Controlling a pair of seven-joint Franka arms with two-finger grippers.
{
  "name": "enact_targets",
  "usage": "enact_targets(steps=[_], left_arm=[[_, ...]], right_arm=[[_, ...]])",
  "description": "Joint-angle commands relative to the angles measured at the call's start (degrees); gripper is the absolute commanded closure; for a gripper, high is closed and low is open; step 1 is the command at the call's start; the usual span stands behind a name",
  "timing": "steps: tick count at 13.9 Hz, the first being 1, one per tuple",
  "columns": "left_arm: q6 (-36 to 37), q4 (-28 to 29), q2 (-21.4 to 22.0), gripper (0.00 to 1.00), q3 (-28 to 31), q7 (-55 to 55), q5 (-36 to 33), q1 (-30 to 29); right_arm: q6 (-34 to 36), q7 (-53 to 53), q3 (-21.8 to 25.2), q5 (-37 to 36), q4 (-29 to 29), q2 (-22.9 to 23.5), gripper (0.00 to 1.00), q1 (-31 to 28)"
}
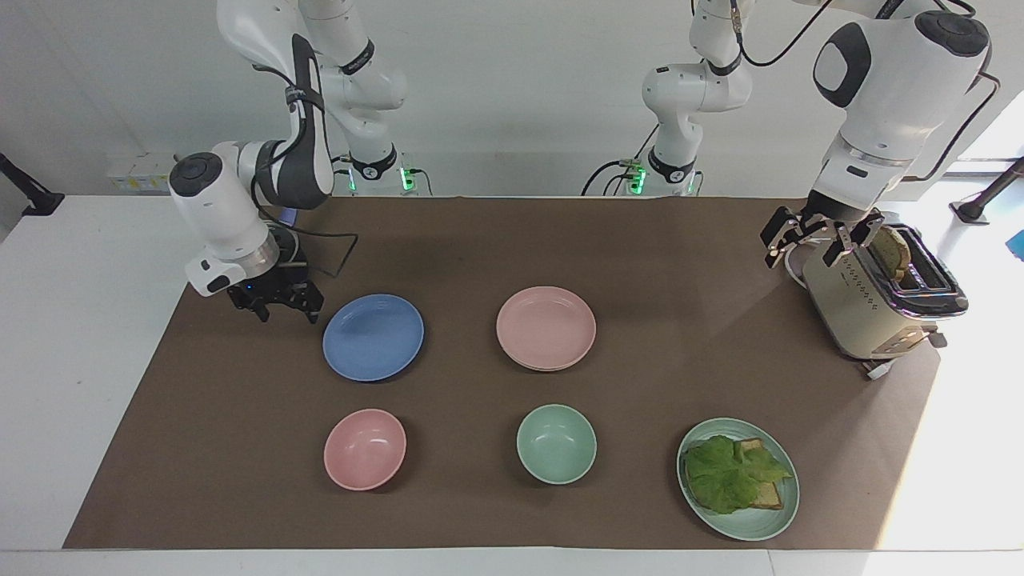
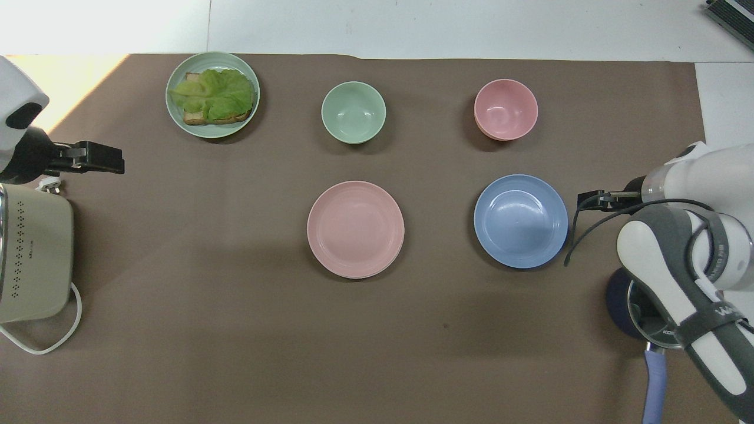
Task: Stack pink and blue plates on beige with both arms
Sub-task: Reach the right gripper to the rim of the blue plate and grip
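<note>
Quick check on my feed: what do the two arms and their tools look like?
Both arms are glossy white with rounded segments, black joint caps and silver wrist rings. Each ends in a black linked tool: right tool, left tool. Black cables loop along both arms. The right forearm carries a dark grey band.

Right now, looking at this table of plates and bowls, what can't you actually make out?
- Dark blue lidded saucepan: hidden by the right arm in the facing view and mostly covered by it in the overhead view.
- Cream-coloured toaster: cut off by the overhead view's edge.
- Beige plate: none shows on its own. Whether one lies under the pale pink round plate is unclear.
</note>
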State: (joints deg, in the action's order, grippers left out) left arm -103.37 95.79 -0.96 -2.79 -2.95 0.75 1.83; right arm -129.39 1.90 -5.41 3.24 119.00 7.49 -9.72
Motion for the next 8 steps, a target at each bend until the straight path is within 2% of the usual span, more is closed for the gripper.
enact_targets(steps=[1,3,5,8], left_arm=[[1.07,-0.17,0.26,0.00,-0.38,0.49,-0.92,-0.69],[1.06,-0.17,0.26,0.00,-0.38,0.41,-0.92,-0.69],[1.06,-0.17,0.26,0.00,-0.38,0.49,-0.92,-0.69],[1.15,-0.17,0.26,0.00,-0.38,0.49,-0.92,-0.69]], right_arm=[[-3.92,2.85,0.05,3.00,0.27,3.13,0.00,1.10],[-5.08,2.94,0.05,3.00,0.27,4.63,0.07,1.72],[-6.04,3.20,-0.04,3.17,1.49,5.34,0.20,1.63],[-8.85,4.33,-0.13,5.53,3.69,5.34,0.34,1.72]])
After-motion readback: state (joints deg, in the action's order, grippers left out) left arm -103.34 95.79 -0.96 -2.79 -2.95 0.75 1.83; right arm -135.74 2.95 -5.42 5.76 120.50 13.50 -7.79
